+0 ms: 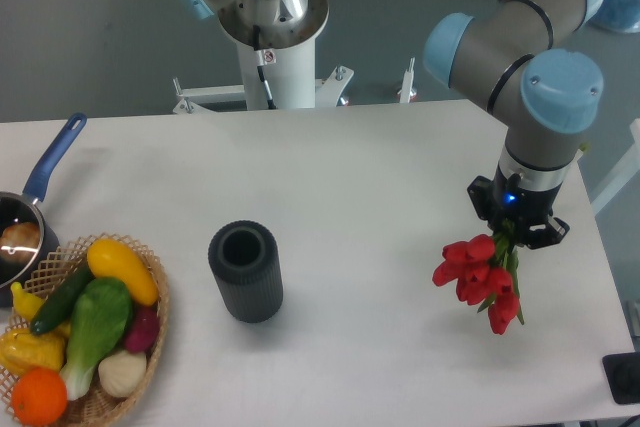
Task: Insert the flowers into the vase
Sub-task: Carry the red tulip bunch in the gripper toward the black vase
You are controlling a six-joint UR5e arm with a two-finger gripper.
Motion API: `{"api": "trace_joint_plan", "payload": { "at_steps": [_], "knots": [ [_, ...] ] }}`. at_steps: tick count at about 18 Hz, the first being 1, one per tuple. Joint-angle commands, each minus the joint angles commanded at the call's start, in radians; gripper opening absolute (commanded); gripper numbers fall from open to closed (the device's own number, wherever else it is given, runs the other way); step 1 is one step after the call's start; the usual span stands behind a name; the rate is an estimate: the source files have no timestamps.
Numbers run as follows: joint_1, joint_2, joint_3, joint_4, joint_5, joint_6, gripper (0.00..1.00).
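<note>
- So the gripper (515, 230) is over the right side of the white table (380, 167), fairly near its right edge, and it's clamped on the flowers (483, 277) up at the stem end.
- The flowers hang under it with the red buds fanning down and a bit left. Long axis looks roughly vertical, slightly tilted, buds at the low end. Can't tell if the tips touch the tabletop.
- The vase (245, 271) stands upright left of center, round mouth facing up, well apart from the flowers.
- Between the vase and the flowers there's a wide stretch of bare tabletop, nothing in the way.
- Far left: a wicker basket (155, 317) of produce sitting at the table's front-left corner, and a blue-handled saucepan (30, 209) just behind it, cut off by the frame edge.
- There's a small sticker on the white robot pedestal (275, 72) at the back, too tiny to read. No other writing I can make out.
</note>
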Motion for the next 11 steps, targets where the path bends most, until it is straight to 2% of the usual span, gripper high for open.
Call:
{"api": "trace_joint_plan", "payload": {
  "at_steps": [5,8,11],
  "knots": [
    [-0.005,0.017,-0.003,0.002,-0.023,-0.012,0.0],
    [0.0,0.07,-0.029,0.003,-0.141,-0.02,0.0],
    [0.003,0.117,-0.035,0.005,-0.294,-0.093,0.0]
  ]
}}
